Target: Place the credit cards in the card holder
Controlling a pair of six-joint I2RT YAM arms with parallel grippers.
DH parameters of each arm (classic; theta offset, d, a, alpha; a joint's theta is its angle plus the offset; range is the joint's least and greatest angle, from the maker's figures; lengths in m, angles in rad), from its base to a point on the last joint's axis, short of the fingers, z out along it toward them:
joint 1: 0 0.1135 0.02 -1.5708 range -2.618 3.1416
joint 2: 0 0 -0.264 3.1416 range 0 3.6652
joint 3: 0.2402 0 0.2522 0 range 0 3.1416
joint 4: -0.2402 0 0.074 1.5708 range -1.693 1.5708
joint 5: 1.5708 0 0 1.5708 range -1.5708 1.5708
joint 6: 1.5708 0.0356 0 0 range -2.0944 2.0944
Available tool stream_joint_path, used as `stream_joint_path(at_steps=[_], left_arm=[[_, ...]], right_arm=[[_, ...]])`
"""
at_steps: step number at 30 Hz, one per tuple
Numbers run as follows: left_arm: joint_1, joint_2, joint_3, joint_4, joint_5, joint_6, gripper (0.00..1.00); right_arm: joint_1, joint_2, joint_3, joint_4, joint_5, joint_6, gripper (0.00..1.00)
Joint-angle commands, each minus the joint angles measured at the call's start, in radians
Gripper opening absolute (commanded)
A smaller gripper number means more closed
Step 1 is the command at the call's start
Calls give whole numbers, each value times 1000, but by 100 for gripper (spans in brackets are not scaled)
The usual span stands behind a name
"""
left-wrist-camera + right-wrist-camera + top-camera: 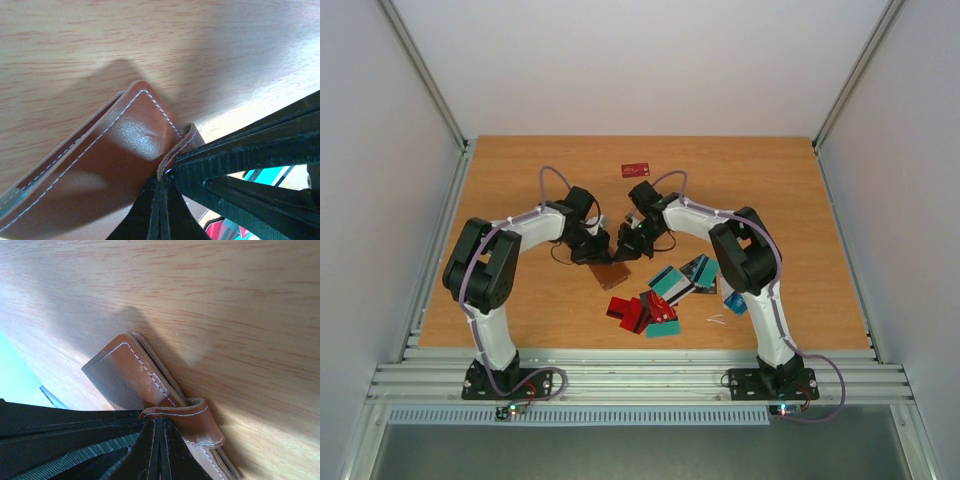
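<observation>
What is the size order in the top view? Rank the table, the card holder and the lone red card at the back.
1. table, clearly largest.
2. card holder, though partly hidden.
3. lone red card.

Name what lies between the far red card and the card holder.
Top view: the left gripper and right gripper meet there, both pinching the card holder; the right wrist nearly reaches the red card.

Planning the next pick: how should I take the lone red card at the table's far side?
Likely from straight above, pinching the lone red card across its long edges: it lies flat on the table, apart from the other cards.
</observation>
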Motion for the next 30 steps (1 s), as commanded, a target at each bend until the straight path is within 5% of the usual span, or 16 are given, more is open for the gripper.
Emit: stream_joint_path(at_steps=[1, 9, 15, 25, 28, 30], left_arm=[[-28, 138, -96, -62, -106, -6, 0], [-29, 101, -101, -59, -105, -8, 7], [-25, -71, 8, -162, -122, -12, 28], [-5, -323, 123, -327, -154, -6, 38], [7, -428, 124, -333, -173, 15, 41], [12, -512, 112, -323, -210, 40, 50]], right_arm=[[81, 117, 6, -151, 189, -75, 1], [79, 55, 107, -304, 287, -147, 1], [80, -38, 163, -318, 254, -202, 3], [79, -215, 251, -355, 217, -248, 11], [74, -311, 231, -343, 261, -283, 22], [75, -423, 172, -292, 297, -312, 42]])
